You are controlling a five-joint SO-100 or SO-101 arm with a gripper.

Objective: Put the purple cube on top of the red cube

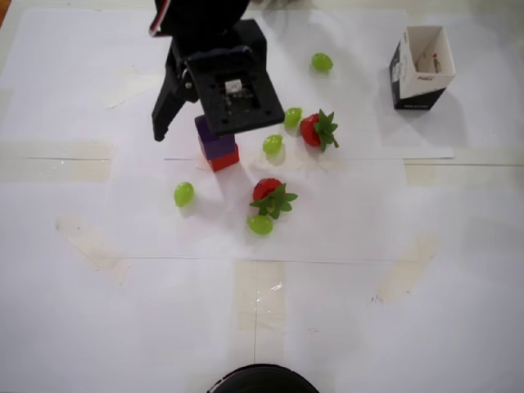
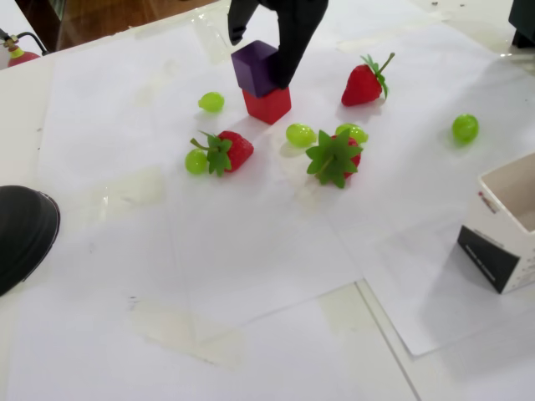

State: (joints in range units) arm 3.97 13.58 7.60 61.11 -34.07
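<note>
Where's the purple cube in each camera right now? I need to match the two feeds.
Overhead view: the purple cube sits upper centre-left, on the red cube, partly under the arm's black housing.
Fixed view: the purple cube is at top centre, on the red cube, beside a dark finger of the pincer.
Shared landmark: the white box, at the right in both.
</note>
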